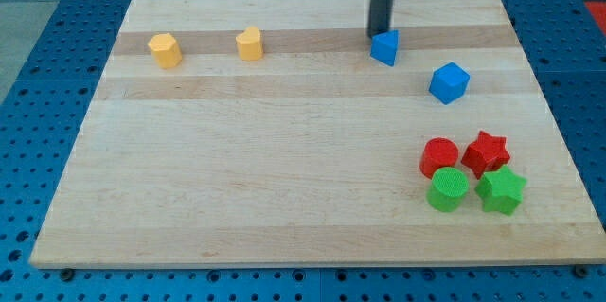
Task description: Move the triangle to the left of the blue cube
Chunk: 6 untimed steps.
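My tool is a bare rod with nothing to spread or pinch, my tip [382, 34] touching the top-left of the blue triangle [385, 47], up-left of the blue cube [449, 82]; light, rigid, likely to pivot unless pushed squarely

The rod's tip [380, 34] sits right at the top-left edge of the blue triangle [385, 47], basically touching it. Blue cube [449, 82] is down to the right, apart. Two yellow blocks [165, 50] [250, 44] over left. Red cylinder [439, 157], red star [486, 151], green cylinder [448, 189], green star [501, 190] bunched at bottom right.
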{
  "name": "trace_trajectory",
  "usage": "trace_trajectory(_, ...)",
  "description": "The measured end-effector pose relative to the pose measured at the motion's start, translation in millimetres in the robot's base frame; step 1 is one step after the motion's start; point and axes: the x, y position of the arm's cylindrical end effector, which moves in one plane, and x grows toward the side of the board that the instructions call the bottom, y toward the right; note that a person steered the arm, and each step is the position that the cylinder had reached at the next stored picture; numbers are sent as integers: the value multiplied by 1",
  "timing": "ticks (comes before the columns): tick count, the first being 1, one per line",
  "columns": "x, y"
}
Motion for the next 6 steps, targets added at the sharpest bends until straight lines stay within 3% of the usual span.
trace_trajectory(1, 62, 5)
trace_trajectory(3, 46, -20)
trace_trajectory(4, 62, -42)
trace_trajectory(6, 94, -12)
